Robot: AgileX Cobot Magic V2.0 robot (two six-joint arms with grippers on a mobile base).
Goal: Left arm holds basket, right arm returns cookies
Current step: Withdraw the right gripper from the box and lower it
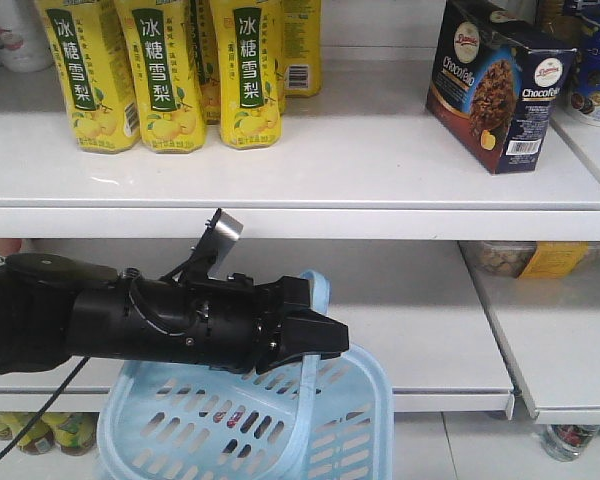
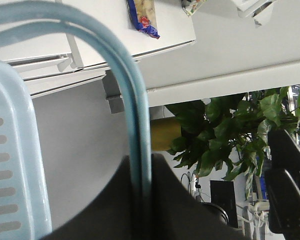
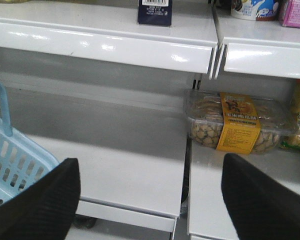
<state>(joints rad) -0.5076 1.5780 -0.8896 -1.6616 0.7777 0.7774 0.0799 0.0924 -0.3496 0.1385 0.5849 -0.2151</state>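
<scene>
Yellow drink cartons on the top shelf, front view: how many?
3 in the front row: left carton, middle carton, right carton. Two more cartons stand behind them; more may be hidden.

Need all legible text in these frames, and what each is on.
"Chocofole": cookies, on two faces.
"冰糖雪梨": yellow drink cartons.
Unreadable: barcode digits and round logo on the cookies, label on the clear snack tub, tub and pink pack on the upper shelf.
</scene>
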